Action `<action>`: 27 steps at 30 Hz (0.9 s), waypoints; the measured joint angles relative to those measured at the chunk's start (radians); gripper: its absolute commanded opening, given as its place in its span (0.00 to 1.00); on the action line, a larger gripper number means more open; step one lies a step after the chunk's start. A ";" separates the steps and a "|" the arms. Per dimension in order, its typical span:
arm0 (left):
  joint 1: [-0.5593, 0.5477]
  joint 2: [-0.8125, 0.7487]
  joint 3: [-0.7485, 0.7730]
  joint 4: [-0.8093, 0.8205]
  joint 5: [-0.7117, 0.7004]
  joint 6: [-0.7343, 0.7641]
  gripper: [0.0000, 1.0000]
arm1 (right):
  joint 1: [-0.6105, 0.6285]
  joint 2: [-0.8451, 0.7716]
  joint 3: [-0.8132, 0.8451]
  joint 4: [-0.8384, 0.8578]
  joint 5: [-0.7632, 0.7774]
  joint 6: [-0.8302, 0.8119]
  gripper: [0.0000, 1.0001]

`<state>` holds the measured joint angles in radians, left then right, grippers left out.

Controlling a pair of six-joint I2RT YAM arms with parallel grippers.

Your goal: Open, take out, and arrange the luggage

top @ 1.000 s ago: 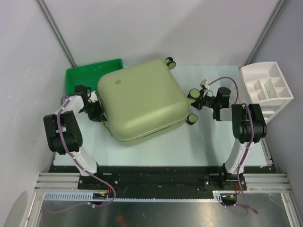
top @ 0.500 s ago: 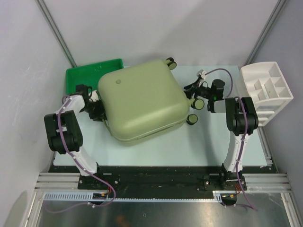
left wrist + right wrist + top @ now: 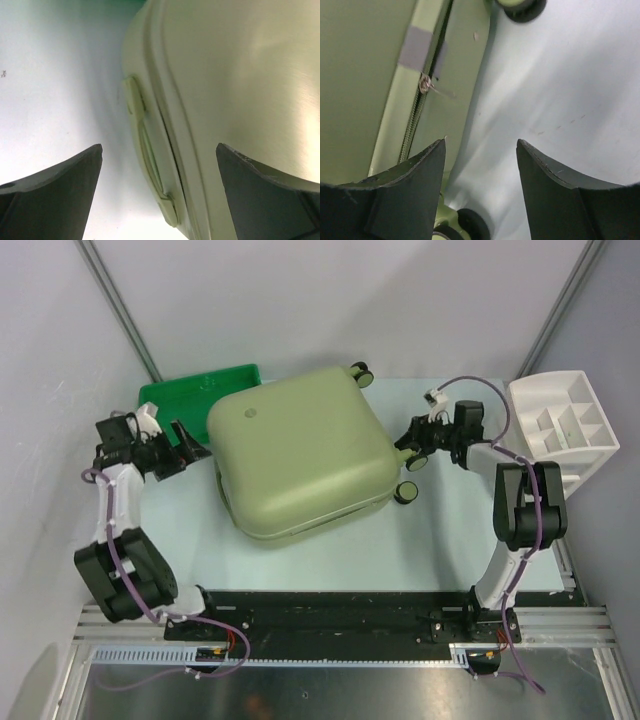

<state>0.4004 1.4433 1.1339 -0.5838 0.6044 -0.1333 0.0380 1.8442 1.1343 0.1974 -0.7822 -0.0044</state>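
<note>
While the luggage (image 3: 300,455) lay zipped shut, the left gripper (image 3: 190,445) and right gripper (image 3: 408,437) gaped empty beside it; a careless pinch could miss the small zipper pull (image 3: 425,84).

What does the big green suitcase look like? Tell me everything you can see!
The suitcase is a pale olive-green hard shell with rounded corners, smooth and slightly shiny. It lies flat and shut on the table. A zipper runs along its edge, with a metal pull beside a grey tape patch. Small black wheels stick out on the right, and a matching handle sits on the left side. The open left gripper and right gripper hover beside it.
</note>
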 measured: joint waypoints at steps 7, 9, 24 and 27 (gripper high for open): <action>-0.006 -0.103 -0.084 0.073 0.167 -0.064 0.98 | 0.037 0.089 0.003 -0.184 0.015 0.069 0.48; -0.011 -0.106 -0.101 0.110 0.186 -0.087 0.98 | 0.045 0.126 0.003 -0.245 0.000 0.089 0.43; -0.277 0.113 0.113 0.264 0.194 -0.203 0.83 | 0.054 -0.179 -0.379 -0.192 0.009 0.171 0.31; -0.325 0.200 0.204 0.262 0.192 -0.205 0.82 | 0.064 -0.294 -0.486 -0.217 0.016 0.180 0.31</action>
<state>0.0753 1.6432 1.3380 -0.3222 0.7967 -0.3386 0.1020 1.5501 0.6479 -0.0200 -0.7658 0.1753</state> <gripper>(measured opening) 0.897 0.305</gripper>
